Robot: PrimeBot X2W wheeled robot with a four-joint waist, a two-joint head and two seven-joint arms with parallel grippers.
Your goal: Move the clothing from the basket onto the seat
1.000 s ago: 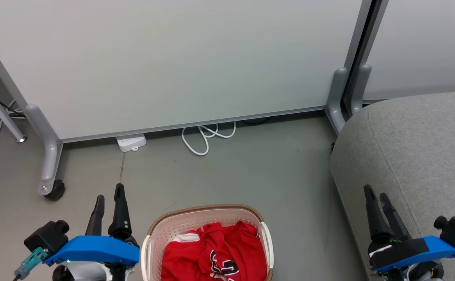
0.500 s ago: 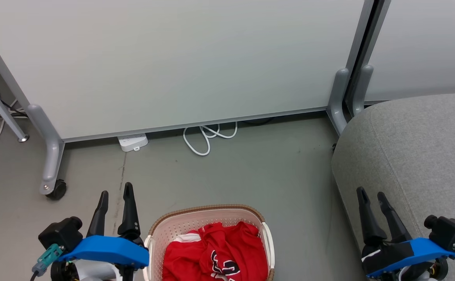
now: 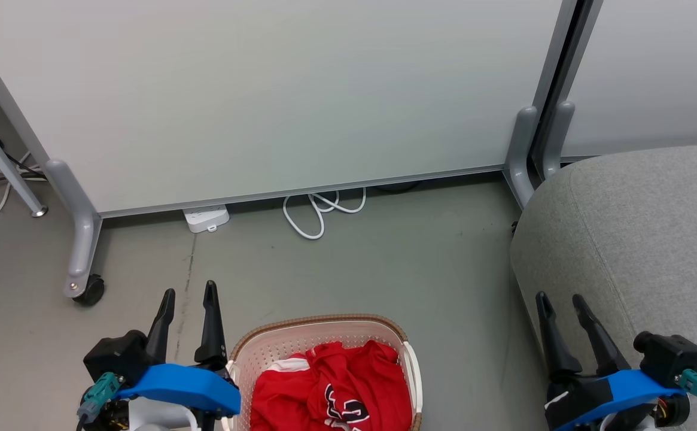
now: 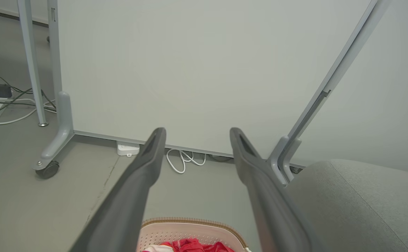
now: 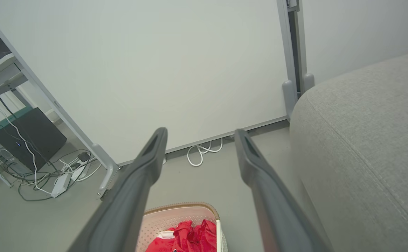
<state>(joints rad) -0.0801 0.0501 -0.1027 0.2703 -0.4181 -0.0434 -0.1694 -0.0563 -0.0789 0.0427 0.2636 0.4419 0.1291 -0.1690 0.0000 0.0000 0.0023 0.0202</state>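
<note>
Clothing (image 3: 333, 389) lies bunched in the basket (image 3: 318, 320) at six o'clock, ungrasped, the left claw (image 3: 189, 288) at seven and right claw (image 3: 559, 296) at five both spread and empty, so one should next dip in and pinch fabric for the seat (image 3: 641, 239) at three.

Near centre on the floor (image 3: 384, 263): basket (image 3: 318, 322) with crumpled red clothing (image 3: 336, 389) inside. Just left of its rim: left pincer (image 3: 189, 288), fingers spread, empty. Near right: right pincer (image 3: 559, 296), likewise spread and empty, against the grey seat (image 3: 635, 239). Far: pale partition panel (image 3: 264, 90), with white cable (image 3: 318, 209) and power strip (image 3: 206, 217) at its foot.
</note>
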